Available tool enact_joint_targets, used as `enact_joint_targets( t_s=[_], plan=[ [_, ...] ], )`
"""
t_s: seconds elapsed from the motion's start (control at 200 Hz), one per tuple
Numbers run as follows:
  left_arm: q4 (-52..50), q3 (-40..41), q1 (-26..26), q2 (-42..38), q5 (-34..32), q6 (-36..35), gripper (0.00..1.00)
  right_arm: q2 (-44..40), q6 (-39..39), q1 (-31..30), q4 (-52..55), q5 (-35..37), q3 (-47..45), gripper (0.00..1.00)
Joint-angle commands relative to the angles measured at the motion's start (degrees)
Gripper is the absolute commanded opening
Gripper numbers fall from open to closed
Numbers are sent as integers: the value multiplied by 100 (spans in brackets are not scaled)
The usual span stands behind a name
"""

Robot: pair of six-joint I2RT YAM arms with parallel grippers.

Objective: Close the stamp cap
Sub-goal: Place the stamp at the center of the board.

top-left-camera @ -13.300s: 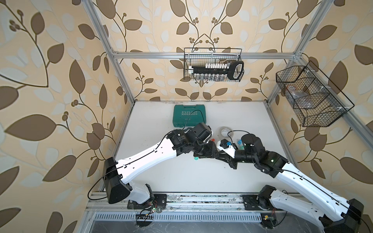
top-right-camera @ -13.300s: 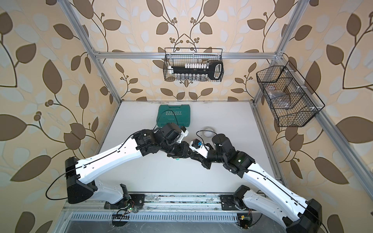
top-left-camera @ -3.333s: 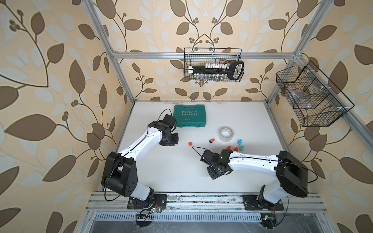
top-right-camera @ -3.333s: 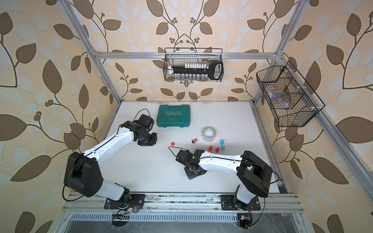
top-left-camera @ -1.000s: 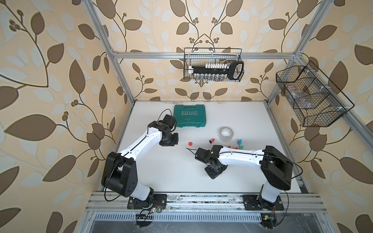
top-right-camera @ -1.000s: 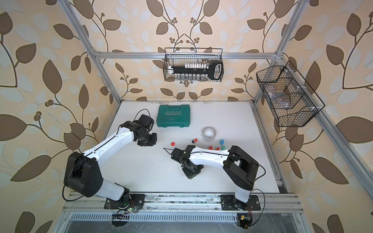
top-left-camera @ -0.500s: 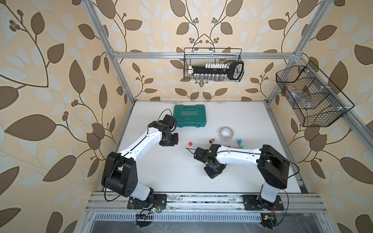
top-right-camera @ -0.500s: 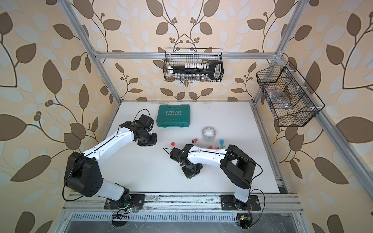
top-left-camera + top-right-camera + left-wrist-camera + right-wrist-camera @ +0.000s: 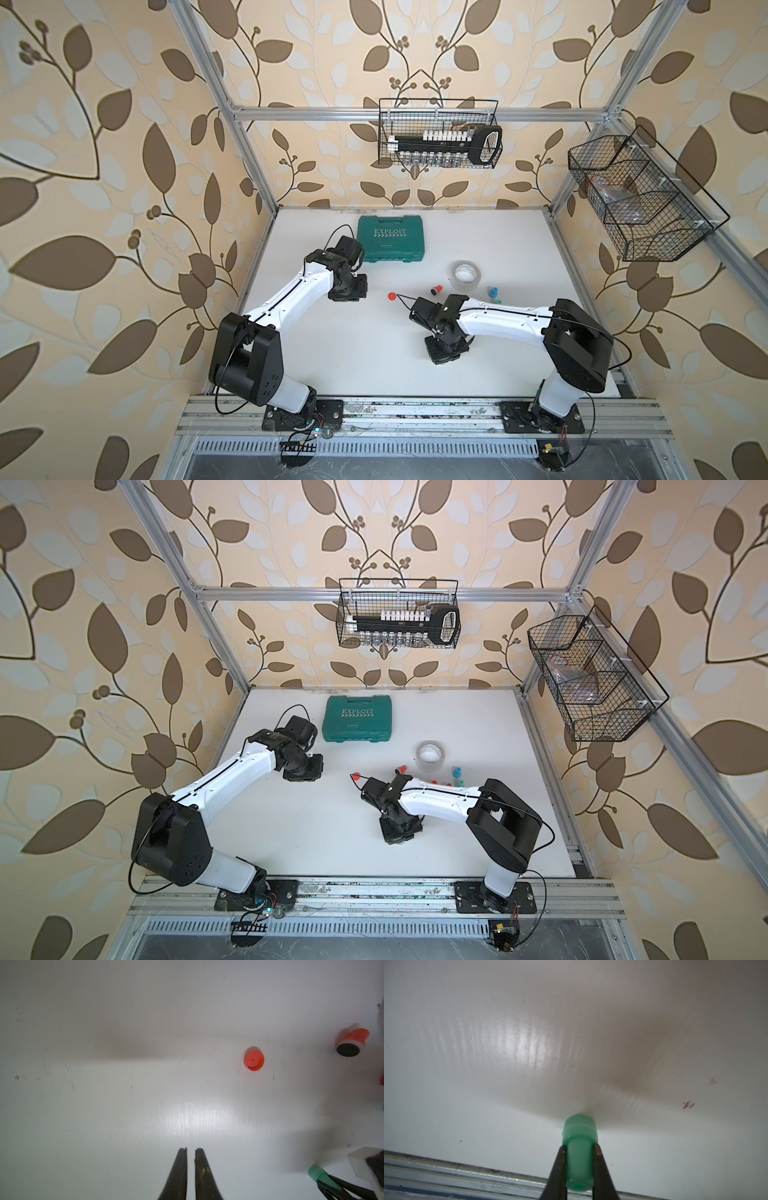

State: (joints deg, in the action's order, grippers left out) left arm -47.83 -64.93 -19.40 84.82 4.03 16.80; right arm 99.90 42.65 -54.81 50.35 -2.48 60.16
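Right wrist view has the right pincer [image 9: 579, 1148] pinching the green stamp [image 9: 579, 1159] by its narrow body, wide end down and seemingly touching the bench [image 9: 467, 1115] near the front rail [image 9: 446, 1167]. A seam rings that wide end, so the cap [image 9: 579, 1124] looks seated, though that is a judgement. Thirteen seconds ago both arms met mid-bench; now they stand well apart, and over the last second neither pincer alters its grip. That suggests this stamp is closed and being set down. Left pincer [image 9: 190, 1149] is all but pressed together on nothing, hovering over the bench. Beyond it a red cap [image 9: 254, 1060] sits apart from a red stamp [image 9: 351, 1042] lying tilted with its dark face bare: still open. Further back, the green case [image 9: 390, 239] is shut, contents unseen. The back-wall basket [image 9: 436, 101] holds a black rack [image 9: 440, 143] of white pieces; the side basket [image 9: 648, 232] holds something clear [image 9: 606, 187] in its middle compartment
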Motion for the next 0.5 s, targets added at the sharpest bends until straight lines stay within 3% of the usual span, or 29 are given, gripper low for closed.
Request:
enact_joint_targets(
  t_s=[0.0,0.185,0.495],
  plan=[
    [-51,22,41,25,10,-77,12,1500,206,10,-1744,-71,-1659,0],
    [-59,26,41,27,-34,-71,12,965,-166,252,-1226,331,-1336,0],
    [-86,15,41,1,-159,-82,12,184,-945,795,10,958,197,0]
  ],
)
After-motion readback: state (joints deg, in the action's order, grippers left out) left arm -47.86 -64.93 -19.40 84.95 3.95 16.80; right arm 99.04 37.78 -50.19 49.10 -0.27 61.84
